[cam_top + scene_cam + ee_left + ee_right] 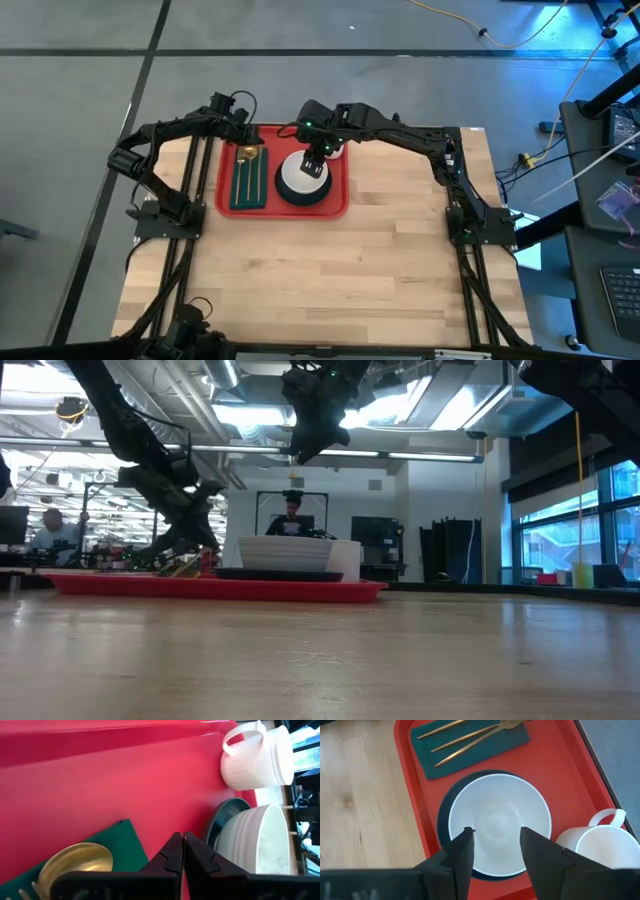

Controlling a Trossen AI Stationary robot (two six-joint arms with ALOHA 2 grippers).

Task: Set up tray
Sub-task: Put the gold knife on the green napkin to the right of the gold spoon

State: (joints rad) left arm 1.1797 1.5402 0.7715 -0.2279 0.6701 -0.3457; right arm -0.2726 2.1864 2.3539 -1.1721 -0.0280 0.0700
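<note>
The red tray [283, 205] lies at the table's far side. On it a dark green napkin [248, 182] carries gold cutlery [470, 737]. A white bowl [500, 820] sits on a dark plate [219, 822], and a white mug [602, 845] stands upright beside it. My right gripper [496, 832] is open and hangs well above the bowl [285, 552], touching nothing. My left gripper [183, 836] is shut, low over the napkin's far end [120, 840], next to the gold spoon [75, 865]. It touches nothing.
Bare wooden table [330, 280] stretches from the tray toward the near edge and to the right. The tray's raised rim [220, 588] stands between the grippers and that free wood. Beyond the far edge, people sit in the room [290, 520].
</note>
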